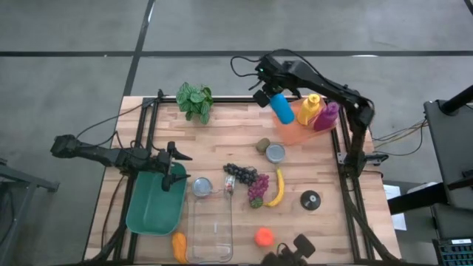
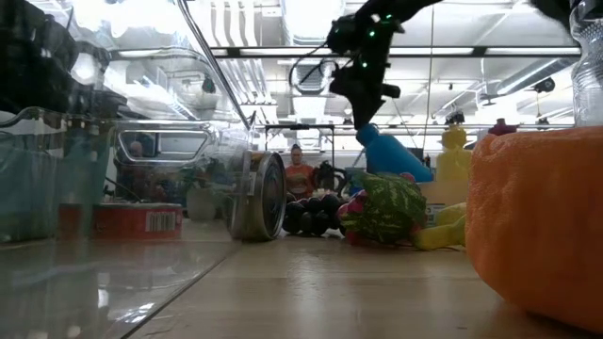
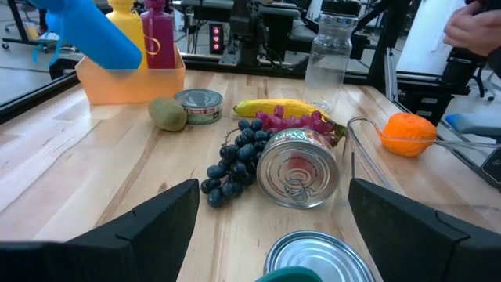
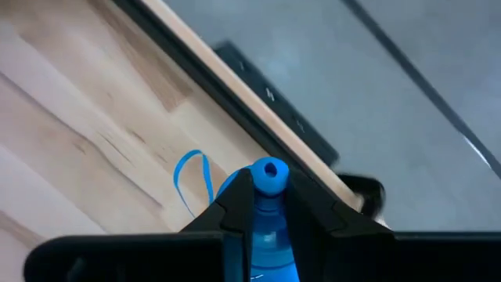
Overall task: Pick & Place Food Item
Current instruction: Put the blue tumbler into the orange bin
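My right gripper (image 1: 266, 94) is at the table's far edge, shut on a blue bottle (image 1: 281, 108), which also shows in the low view as the blue bottle (image 2: 393, 157) and in the left wrist view as the blue bottle (image 3: 92, 34). Just right of it stands an orange bin (image 1: 295, 134) holding a yellow bottle (image 1: 312, 108) and a magenta bottle (image 1: 327, 116). My left gripper (image 3: 274, 227) is open and waits over the far end of a green bin (image 1: 154, 201) at the table's left. My right gripper pinches the blue bottle at its neck (image 4: 269, 205), just below the cap (image 4: 270, 174), one finger (image 4: 233, 205) on each side. The fingers lie across the bottle. It is lifted clear of the table and hangs tilted, with its base (image 2: 415, 171) lower and toward the orange bin.
Mid-table lie dark grapes (image 1: 242, 174), red grapes (image 1: 259, 188), a banana (image 1: 278, 188), a kiwi (image 1: 263, 145), a can (image 1: 276, 154), a tipped can (image 1: 202, 186), a clear container (image 1: 211, 227), a black lid (image 1: 310, 199) and an orange (image 1: 264, 236). A leafy plant (image 1: 195, 100) sits at the far edge.
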Robot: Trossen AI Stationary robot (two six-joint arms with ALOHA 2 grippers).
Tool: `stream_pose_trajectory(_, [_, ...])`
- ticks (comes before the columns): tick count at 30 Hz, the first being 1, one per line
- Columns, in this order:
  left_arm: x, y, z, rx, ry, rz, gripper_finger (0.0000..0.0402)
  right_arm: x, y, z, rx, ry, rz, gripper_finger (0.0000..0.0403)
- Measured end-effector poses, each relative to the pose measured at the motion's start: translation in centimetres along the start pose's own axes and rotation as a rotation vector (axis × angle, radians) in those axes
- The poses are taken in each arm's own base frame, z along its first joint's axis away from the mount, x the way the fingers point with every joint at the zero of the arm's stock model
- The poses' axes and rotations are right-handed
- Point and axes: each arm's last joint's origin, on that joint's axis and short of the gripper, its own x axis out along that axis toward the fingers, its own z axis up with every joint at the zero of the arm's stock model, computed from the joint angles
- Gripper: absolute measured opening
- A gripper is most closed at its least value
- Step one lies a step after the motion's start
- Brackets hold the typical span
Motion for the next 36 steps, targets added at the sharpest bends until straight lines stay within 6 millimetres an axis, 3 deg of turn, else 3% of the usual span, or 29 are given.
stream_pose_trajectory(7, [0.0,0.0,0.0,0.0,0.0,0.0,0.0336,-2.0,0.2,-4.0,0.082,-0.259,-0.028,0.0044])
stream_pose_trajectory(11, [0.0,0.0,0.0,0.0,-0.001,0.0,0.0336,-3.4,1.9,-6.3,0.082,-0.368,-0.158,0.0044])
stream_pose_trajectory(15, [0.0,0.0,0.0,0.0,0.0,0.0,0.0336,-3.8,3.3,-8.4,0.215,-0.447,-0.328,0.0044])
stream_pose_trajectory(23, [0.0,0.0,0.0,0.0,-0.001,0.0,0.0336,-2.1,5.1,-10.4,0.429,-0.575,-0.414,0.0044])
stream_pose_trajectory(36, [0.0,0.0,0.0,0.0,-0.001,0.0,0.0336,0.3,6.8,-12.9,0.496,-0.717,-0.471,0.0044])
